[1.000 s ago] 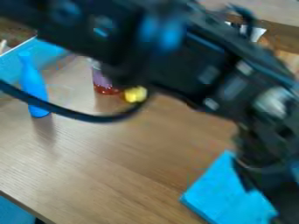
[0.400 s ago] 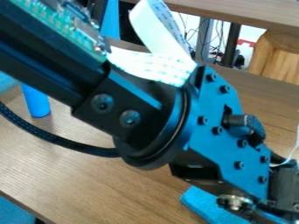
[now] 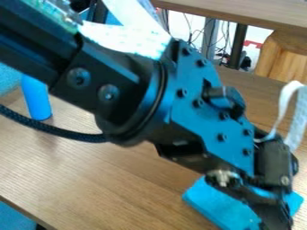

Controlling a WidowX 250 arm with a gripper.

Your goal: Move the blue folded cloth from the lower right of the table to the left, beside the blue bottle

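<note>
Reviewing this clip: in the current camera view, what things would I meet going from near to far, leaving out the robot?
Blue block at the lower right → upright blue cylinder at the left → light wooden piece beyond the table's far edge.

A black robot arm point(image 3: 198, 112) slants across a wooden counter point(image 3: 114, 184), its hand point(image 3: 273, 213) over a flat blue pad point(image 3: 210, 202), as a blue bottle point(image 3: 37, 101) stands at left, partly hidden.

The black arm point(image 3: 120, 87) is slanting down from the upper left, and its gripper point(image 3: 273, 202) is hanging at the lower right.
</note>
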